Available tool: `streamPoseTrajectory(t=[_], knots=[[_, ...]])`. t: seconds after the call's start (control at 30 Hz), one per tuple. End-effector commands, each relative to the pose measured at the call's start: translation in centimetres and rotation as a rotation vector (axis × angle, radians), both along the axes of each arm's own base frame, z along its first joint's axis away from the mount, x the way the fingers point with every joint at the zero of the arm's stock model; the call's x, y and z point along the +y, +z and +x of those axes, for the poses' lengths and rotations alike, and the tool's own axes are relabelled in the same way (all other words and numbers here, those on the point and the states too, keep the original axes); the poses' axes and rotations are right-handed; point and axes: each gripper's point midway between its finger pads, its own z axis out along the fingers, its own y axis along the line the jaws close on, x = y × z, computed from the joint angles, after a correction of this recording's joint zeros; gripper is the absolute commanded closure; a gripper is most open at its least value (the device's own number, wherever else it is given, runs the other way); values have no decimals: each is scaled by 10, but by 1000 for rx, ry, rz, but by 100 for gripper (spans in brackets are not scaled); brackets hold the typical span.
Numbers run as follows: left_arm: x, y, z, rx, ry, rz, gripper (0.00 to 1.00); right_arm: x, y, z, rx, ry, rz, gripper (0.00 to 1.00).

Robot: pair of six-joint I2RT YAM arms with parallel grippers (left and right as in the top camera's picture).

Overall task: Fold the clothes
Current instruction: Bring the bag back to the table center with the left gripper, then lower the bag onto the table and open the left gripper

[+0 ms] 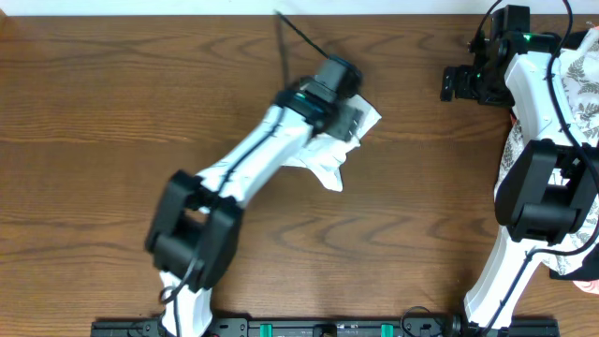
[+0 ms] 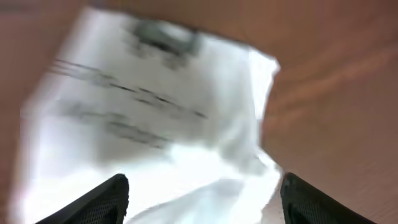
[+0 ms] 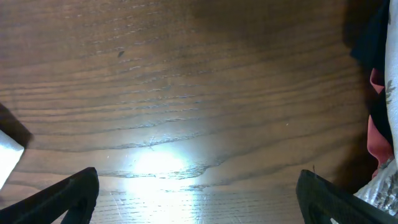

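The clothes are a white T-shirt (image 1: 329, 161), bunched into a small heap in the middle of the table. In the left wrist view the T-shirt (image 2: 155, 124) fills most of the frame, blurred, with dark print near its top edge. My left gripper (image 1: 348, 120) hangs just over the heap's far end. In its own view the left gripper (image 2: 202, 202) is open, its fingers spread either side of the white fabric and holding nothing. My right gripper (image 1: 451, 82) is at the far right of the table, away from the shirt. The right gripper (image 3: 202, 199) stands wide open over bare wood.
A white cloth with grey fern-leaf print (image 1: 582, 89) lies along the right edge under the right arm, also seen as the fern-print cloth (image 3: 388, 93) beside something dark and red. A black cable (image 1: 298, 36) runs toward the far edge. The wooden table (image 1: 112, 112) is bare on the left.
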Motion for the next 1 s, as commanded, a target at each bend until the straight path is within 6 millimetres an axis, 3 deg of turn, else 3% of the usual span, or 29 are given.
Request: streamPoseTrajectory(t=[0.0,0.1,0.2,0.5,0.6,0.77,0.83,0.97], knots=[[27,12,21,-31,104,0,25,0,2,-1,-2,-9,-3,1],[50,-7,35,-33,169,63,34,0,2,-1,-2,-9,-3,1],[59,-31,44,-12,188,87,39,0,2,-1,-2,-9,-3,1],[76,-80,46,69,214,137,40,0,2,-1,-2,-9,-3,1],[74,-67,52,23,156,150,40,0,2,-1,-2,-9,-3,1],[70,5,64,-129,97,121,30,0,2,-1,-2,-9,-3,1],[70,20,62,-156,74,125,22,0,2,-1,-2,-9,-3,1],[64,16,50,-130,-86,145,10,0,2,-1,-2,-9,-3,1]])
